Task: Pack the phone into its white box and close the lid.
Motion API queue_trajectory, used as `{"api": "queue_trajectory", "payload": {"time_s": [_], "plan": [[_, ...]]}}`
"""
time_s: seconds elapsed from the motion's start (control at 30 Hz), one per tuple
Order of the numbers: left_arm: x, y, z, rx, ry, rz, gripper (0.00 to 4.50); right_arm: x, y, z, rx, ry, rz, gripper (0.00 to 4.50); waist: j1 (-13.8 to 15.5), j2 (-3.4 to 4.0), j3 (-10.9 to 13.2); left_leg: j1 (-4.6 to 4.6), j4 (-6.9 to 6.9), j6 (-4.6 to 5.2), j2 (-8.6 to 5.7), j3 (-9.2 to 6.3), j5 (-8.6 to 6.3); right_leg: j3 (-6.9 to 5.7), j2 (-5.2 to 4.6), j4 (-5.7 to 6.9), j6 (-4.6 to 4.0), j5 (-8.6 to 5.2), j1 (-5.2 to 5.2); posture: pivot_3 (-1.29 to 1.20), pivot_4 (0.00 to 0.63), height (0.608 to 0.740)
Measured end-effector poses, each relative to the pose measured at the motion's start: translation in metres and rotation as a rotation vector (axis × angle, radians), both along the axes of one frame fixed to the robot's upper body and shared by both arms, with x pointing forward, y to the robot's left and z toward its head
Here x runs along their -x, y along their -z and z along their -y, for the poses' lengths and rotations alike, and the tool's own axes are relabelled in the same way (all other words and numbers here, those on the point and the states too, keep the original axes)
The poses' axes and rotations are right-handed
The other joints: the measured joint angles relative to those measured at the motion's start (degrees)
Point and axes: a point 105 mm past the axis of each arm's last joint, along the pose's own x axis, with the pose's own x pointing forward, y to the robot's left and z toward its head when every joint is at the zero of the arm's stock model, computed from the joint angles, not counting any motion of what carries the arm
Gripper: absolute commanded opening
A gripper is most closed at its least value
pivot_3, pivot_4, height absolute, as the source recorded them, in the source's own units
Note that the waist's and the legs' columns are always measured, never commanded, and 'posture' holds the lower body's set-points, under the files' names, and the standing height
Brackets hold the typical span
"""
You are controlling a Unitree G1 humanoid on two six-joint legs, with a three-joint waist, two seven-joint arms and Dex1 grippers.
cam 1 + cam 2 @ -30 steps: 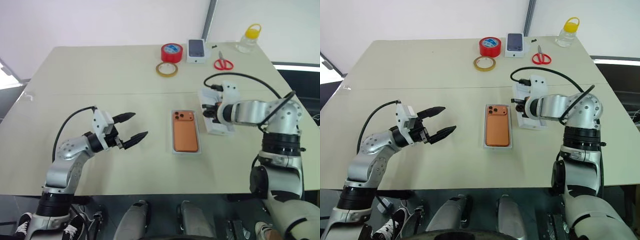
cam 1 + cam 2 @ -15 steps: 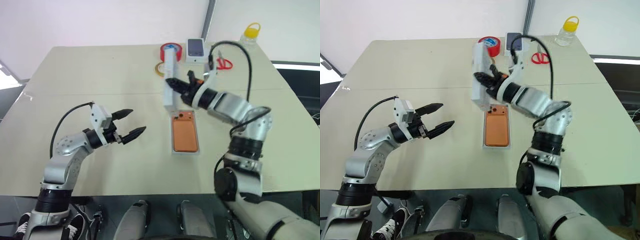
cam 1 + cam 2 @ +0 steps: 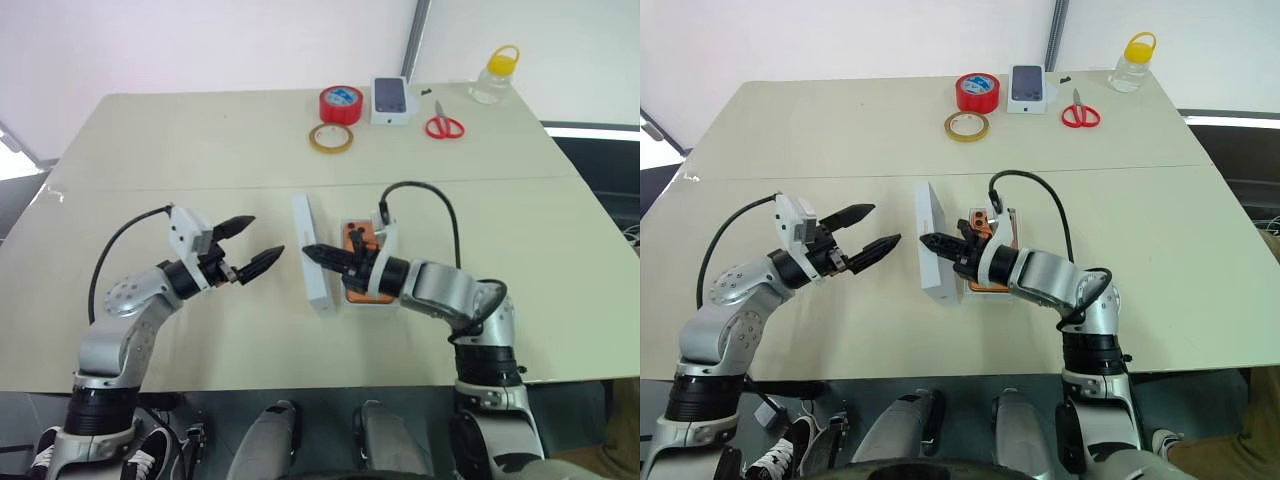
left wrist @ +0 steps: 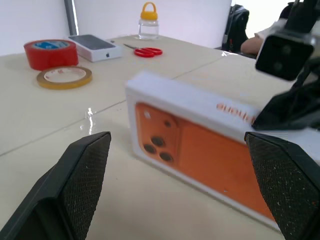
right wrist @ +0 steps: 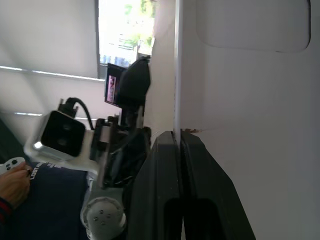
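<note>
The orange phone [image 3: 354,236] lies camera side up in the white box [image 3: 368,303] at mid-table, largely hidden behind my right arm. Just left of it the lid [image 3: 311,256] is held in the air on its long edge. My right gripper [image 3: 311,251] is shut on the lid's rim, with its fingers [image 5: 175,190] pinching the wall beside the white inner face [image 5: 240,100]. The printed orange face [image 4: 200,150] of the lid is turned toward my left gripper [image 3: 264,240]. That gripper is open, a short way left of the lid and not touching it.
Along the far edge lie a red tape roll [image 3: 340,103], a tan tape ring [image 3: 331,138], a small white box picturing a dark phone [image 3: 393,100], red scissors [image 3: 446,127] and a yellow-capped bottle [image 3: 497,75].
My right gripper lifted the lid from the right of the phone, carried it over the box and held it on edge in the air at the box's left side. The left arm stayed in place.
</note>
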Motion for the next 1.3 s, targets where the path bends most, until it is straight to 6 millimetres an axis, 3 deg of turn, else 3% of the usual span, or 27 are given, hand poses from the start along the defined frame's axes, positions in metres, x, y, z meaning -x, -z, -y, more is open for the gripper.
{"api": "queue_trajectory", "payload": {"time_s": [0.23,0.27,0.43,0.6,0.7,0.9,0.93,1.1,1.2,1.3], "plan": [[0.007,0.021,0.025,0.023,0.064,-0.081,0.20,-0.007,-0.001,0.004,-0.009,0.049,-0.008,0.00,0.14,-0.01,0.00,0.01,-0.01,0.00,0.00,0.00,0.00,-0.01,0.00,-0.04,0.00,0.00,0.04,0.00,0.150,0.740],[0.007,0.024,0.029,0.018,0.067,-0.081,0.08,-0.008,-0.001,0.006,-0.011,0.056,-0.009,0.00,0.20,0.00,-0.01,0.02,0.00,0.00,-0.01,0.00,0.00,-0.01,0.00,-0.05,0.00,0.00,0.07,0.00,0.150,0.740],[-0.005,0.041,0.050,0.009,0.049,-0.088,0.08,-0.009,-0.001,0.013,-0.023,0.086,-0.003,0.00,0.46,-0.02,-0.01,0.02,0.02,0.00,-0.01,-0.01,0.00,-0.04,0.00,-0.06,0.01,0.00,0.10,0.00,0.150,0.740],[-0.020,0.043,0.072,0.012,0.047,-0.067,0.08,-0.010,-0.002,0.025,0.002,0.123,0.026,0.00,0.47,-0.03,-0.01,0.01,0.01,0.01,-0.04,-0.01,-0.01,-0.04,-0.02,-0.08,0.02,0.00,0.11,0.00,0.150,0.740],[-0.022,0.043,0.079,0.013,0.059,-0.055,0.00,-0.008,-0.001,0.033,0.034,0.141,0.049,0.98,0.43,-0.03,-0.02,0.02,0.02,0.01,-0.03,-0.01,0.00,-0.04,-0.01,-0.07,0.02,0.00,0.11,0.00,0.150,0.740],[-0.027,0.047,0.094,0.012,0.088,-0.056,0.00,-0.013,-0.003,0.064,0.089,0.207,0.082,4.12,0.50,-0.05,0.00,0.01,0.08,0.02,-0.04,-0.02,-0.01,-0.08,-0.01,-0.08,0.03,0.00,0.17,0.00,0.150,0.740],[-0.029,0.046,0.097,0.017,0.094,-0.053,0.00,-0.014,-0.007,0.072,0.093,0.223,0.102,4.46,0.52,-0.06,0.00,0.01,0.08,0.03,-0.04,-0.02,-0.01,-0.09,-0.01,-0.09,0.03,0.00,0.18,0.00,0.150,0.740],[-0.028,0.044,0.124,0.035,0.155,-0.054,0.00,-0.011,-0.022,0.108,0.253,0.197,0.266,4.46,0.67,-0.07,0.05,-0.02,0.21,0.13,-0.09,-0.01,-0.07,-0.15,-0.02,-0.13,0.09,-0.04,0.27,0.00,0.150,0.740],[-0.025,0.046,0.137,0.046,0.191,-0.068,0.00,-0.022,-0.024,0.132,0.377,0.263,0.345,4.46,0.43,-0.12,0.08,-0.01,0.29,0.18,-0.07,-0.01,-0.10,-0.17,-0.01,-0.12,0.11,-0.04,0.30,0.00,0.150,0.740],[-0.023,0.047,0.142,0.035,0.207,-0.062,0.00,-0.033,-0.017,0.151,0.560,0.319,0.439,3.67,0.42,-0.11,0.09,-0.01,0.30,0.17,-0.05,0.00,-0.10,-0.18,0.02,-0.10,0.11,-0.05,0.29,0.00,0.150,0.740]]}}
